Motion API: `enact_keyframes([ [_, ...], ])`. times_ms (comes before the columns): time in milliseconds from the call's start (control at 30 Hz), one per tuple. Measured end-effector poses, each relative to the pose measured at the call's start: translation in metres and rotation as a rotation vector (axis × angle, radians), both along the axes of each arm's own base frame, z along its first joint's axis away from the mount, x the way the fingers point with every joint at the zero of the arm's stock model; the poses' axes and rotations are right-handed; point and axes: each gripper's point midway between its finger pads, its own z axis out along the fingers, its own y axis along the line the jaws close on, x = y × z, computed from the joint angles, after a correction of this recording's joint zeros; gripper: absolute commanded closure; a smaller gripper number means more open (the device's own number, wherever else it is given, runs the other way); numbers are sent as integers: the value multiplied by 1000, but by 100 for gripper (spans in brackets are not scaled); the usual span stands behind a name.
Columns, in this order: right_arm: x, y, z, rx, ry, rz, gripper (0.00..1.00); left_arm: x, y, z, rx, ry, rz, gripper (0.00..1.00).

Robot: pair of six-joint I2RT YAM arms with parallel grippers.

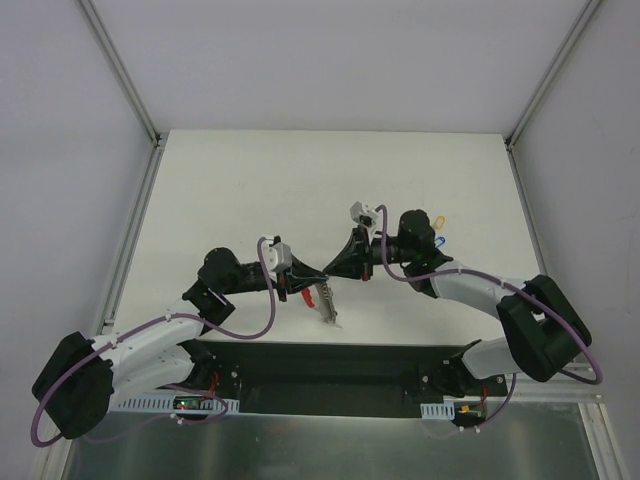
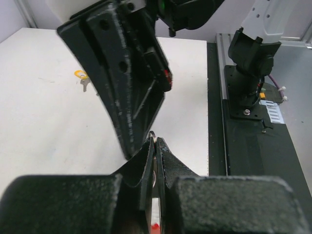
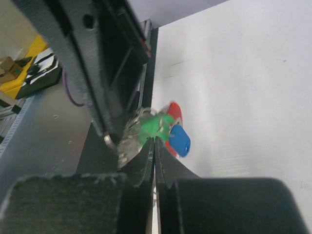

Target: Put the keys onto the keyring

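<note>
My left gripper (image 1: pixel 305 280) (image 2: pixel 156 142) is shut on the keyring's thin metal ring (image 2: pixel 153 138). The keyring's red loop (image 1: pixel 309 297) and grey chain piece (image 1: pixel 328 312) hang below it, just above the table. My right gripper (image 1: pixel 338 268) (image 3: pixel 156 140) is shut on the green key (image 3: pixel 157 126) and holds it tip to tip against the left gripper. The blue key (image 3: pixel 179 140) dangles beside the green one, in front of the red loop (image 3: pixel 175 112). The yellow key (image 1: pixel 441 220) (image 2: pixel 80 75) lies beside another blue key on the table at the far right.
The white table (image 1: pixel 250 190) has a black base strip (image 1: pixel 320 365) along its near edge, where both arms are mounted. Metal frame posts (image 1: pixel 120 70) stand at the back corners. The right arm's elbow (image 1: pixel 545 325) sits over the near right corner.
</note>
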Motion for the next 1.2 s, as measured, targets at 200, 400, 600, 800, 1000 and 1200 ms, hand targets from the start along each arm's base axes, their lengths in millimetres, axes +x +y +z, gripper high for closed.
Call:
enact_keyframes([
  [200,31,1,-7,-66,24,-150,67,-3,3,4,5,-23,-4,100],
  [400,75,-27,-35,-218,59,-438,52,6,12,7,30,-59,77,100],
  [600,93,-54,-43,-327,22,-628,28,25,21,-4,96,-22,181,100],
  [800,110,-95,-30,-373,-37,-886,8,50,29,-5,163,26,281,100],
  [1000,121,-148,-4,-367,-67,-1196,4,71,33,1,222,79,355,100],
  [1200,117,-191,17,-357,-44,-1420,4,87,46,6,265,125,434,100],
])
